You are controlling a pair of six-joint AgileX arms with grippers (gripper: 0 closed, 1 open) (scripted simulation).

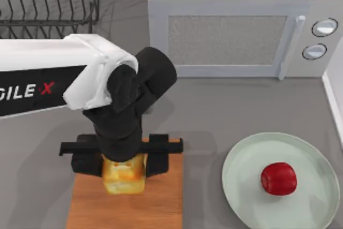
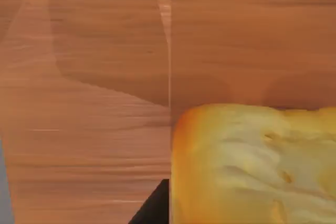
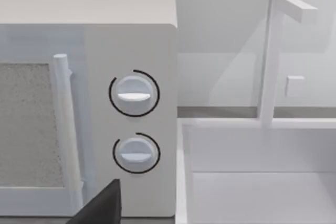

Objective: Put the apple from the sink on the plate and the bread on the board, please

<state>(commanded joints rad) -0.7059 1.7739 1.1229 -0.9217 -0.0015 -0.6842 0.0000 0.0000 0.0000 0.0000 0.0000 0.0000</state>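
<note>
The bread [image 1: 125,176], a golden toasted chunk, rests on the far part of the orange-brown board [image 1: 155,207] at the front left. My left gripper [image 1: 124,163] reaches down over it, with a black finger pressed against each side of the bread. The left wrist view shows the bread [image 2: 252,166] close up against the board's grain [image 2: 84,103], with a dark finger [image 2: 156,209] beside it. The red apple [image 1: 278,178] lies on the pale green plate [image 1: 241,181] at the front right. A dark part of my right gripper [image 3: 102,205] shows before the microwave.
A white microwave [image 1: 236,30] stands at the back, its two knobs [image 3: 134,94] facing forward. A black wire dish rack [image 1: 48,1] fills the back left corner. The white sink [image 3: 252,182] with its faucet [image 3: 273,56] sits right of the microwave.
</note>
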